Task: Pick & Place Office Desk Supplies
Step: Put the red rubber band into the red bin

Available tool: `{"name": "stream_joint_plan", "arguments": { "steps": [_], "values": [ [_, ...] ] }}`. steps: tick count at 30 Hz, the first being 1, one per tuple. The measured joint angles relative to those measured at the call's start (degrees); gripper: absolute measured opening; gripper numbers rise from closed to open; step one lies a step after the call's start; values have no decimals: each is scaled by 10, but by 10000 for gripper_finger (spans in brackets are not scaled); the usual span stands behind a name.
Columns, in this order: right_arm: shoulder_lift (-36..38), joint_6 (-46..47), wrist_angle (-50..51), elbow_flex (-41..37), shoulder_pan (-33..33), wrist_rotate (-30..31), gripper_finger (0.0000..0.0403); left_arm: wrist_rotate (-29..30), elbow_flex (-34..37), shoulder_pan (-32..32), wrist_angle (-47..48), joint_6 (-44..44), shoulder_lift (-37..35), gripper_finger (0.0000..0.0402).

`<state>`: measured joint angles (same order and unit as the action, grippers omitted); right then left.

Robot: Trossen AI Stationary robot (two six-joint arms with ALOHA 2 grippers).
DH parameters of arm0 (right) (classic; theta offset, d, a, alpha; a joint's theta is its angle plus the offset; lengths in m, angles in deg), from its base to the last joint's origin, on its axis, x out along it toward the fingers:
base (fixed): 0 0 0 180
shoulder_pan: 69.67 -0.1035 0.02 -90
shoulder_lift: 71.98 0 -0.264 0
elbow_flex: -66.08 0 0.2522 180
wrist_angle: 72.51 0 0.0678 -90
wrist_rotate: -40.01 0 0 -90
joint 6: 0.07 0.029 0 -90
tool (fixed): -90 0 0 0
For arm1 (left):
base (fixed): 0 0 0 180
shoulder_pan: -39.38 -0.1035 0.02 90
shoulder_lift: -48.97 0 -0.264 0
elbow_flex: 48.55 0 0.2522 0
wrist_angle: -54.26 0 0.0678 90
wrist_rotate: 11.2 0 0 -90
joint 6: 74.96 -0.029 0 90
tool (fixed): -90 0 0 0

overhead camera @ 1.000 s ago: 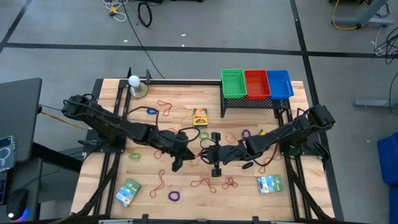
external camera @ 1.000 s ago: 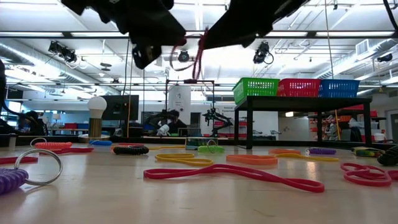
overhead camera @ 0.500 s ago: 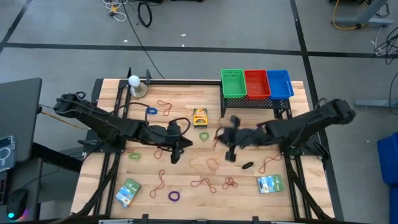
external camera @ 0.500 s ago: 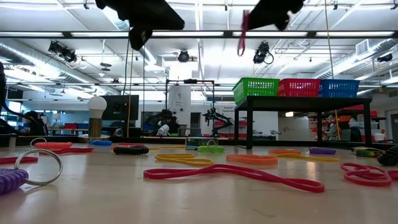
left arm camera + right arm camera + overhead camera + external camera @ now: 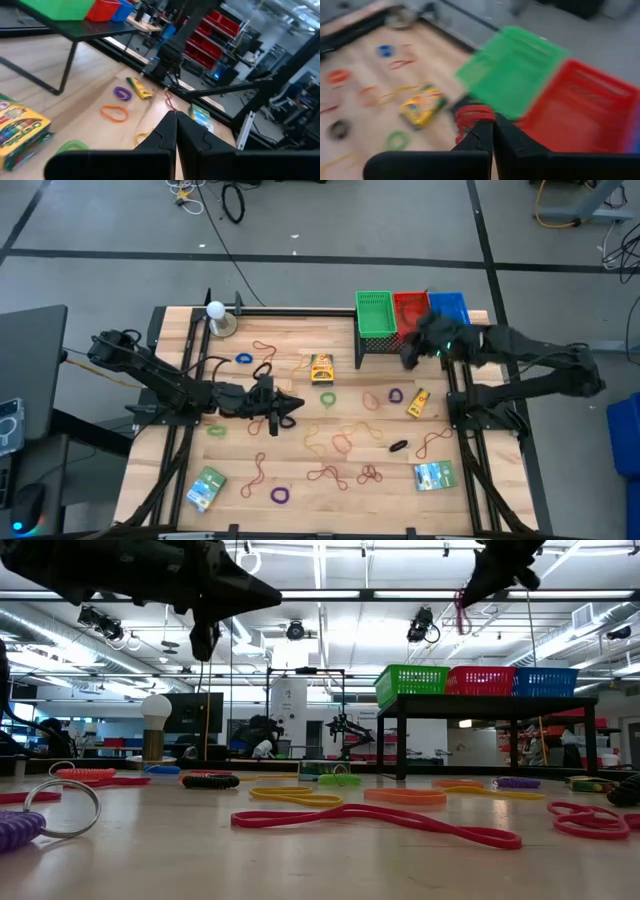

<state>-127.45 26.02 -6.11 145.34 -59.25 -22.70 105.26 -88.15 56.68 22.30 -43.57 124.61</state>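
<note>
Carried a red rubber band [image 5: 473,116] up off the table in the right gripper [image 5: 412,352], fingers pinched fully together on the loop. Half a second earlier, hung over the middle of the table; by this moment, had swung out beside the raised rack, near the green bin [image 5: 375,313] and red bin [image 5: 408,307], with the blue bin [image 5: 452,310] beyond. Dangled visibly from the gripper in the low view, above the bins.

Pulled back the left gripper [image 5: 283,407] toward the left half of the table, fingers closed and empty after standing part open a second before. Left behind on the wood: crayon box [image 5: 321,368], green ring [image 5: 327,397], purple ring [image 5: 395,394], packets [image 5: 206,487].

Likely meant the drop into the red bin came next.
</note>
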Motion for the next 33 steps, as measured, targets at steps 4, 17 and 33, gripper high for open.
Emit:
{"name": "stream_joint_plan", "arguments": {
  "steps": [4,17,33],
  "values": [
    [-22,-17,65,70,96,0,3,2,3,0,-2,0,0,8],
    [-141,-41,106,122,297,-43,6,10,3,-1,-4,-2,0,10],
    [-267,-9,101,121,347,-96,10,10,3,0,-4,-8,0,11]
  ]
}}
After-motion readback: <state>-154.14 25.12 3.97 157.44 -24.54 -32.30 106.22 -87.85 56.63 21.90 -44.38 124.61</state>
